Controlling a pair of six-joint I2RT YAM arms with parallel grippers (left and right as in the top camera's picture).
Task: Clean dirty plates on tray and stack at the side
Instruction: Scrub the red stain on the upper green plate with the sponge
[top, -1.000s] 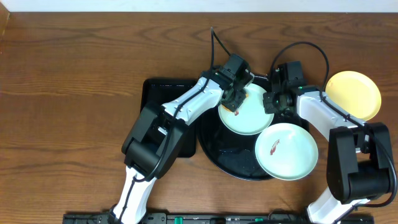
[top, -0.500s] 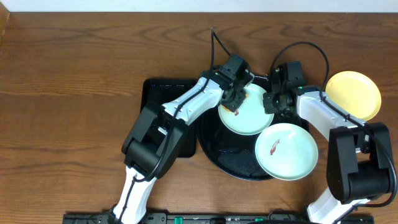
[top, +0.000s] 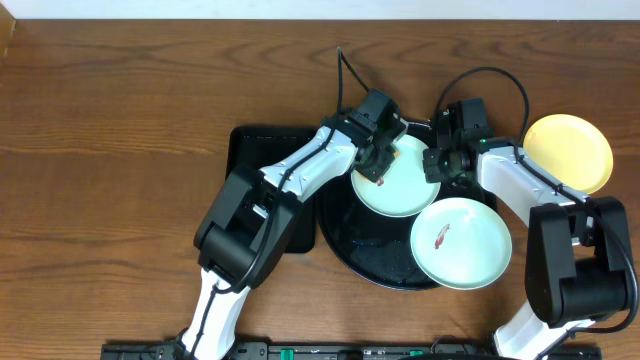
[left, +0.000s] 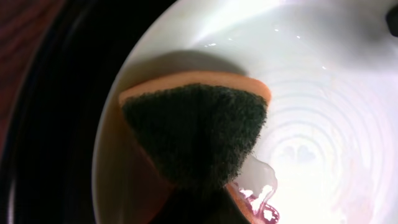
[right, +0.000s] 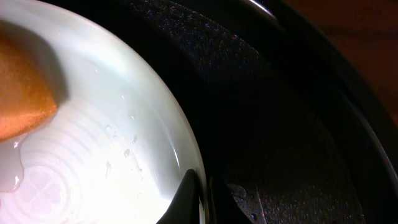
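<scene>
**Plates and round tray, seen from above and from both wrists.** The upper mint plate (top: 400, 190) lies in the far half of the round tray (top: 345, 240). It is the plate you are working on. At its centre, fine raised rings surround a small clover-like relief (left: 296, 153). This and a red smear are the marks legible on it.

A sponge (left: 196, 134) is pressed onto the left part of this plate, showing a dark green scouring face and an orange body. A pool of clear liquid (left: 258, 174) and a red smear (left: 264, 208) sit at the sponge's near edge.

Your left gripper (top: 378, 162) is clamped on the sponge. In the left wrist view its fingers are lost in shadow.

Your right gripper (top: 440, 168) pinches the right rim of the same plate. In the right wrist view its fingertips (right: 188, 190) are closed narrowly on that edge, with the tray's pebbled black floor beside them.

The lower mint plate (top: 470, 255) carries a red-brown smear (top: 441, 236). It rests on the near-right part of the round tray and overhangs the rim. Its edge meets the upper plate's, and it lies on top.

The yellow plate (top: 568, 152) sits on the table (top: 120, 150), to the right of the round tray and off it.

A rectangular tray (top: 255, 150) adjoins the round tray on the left, partly under your left arm.
</scene>
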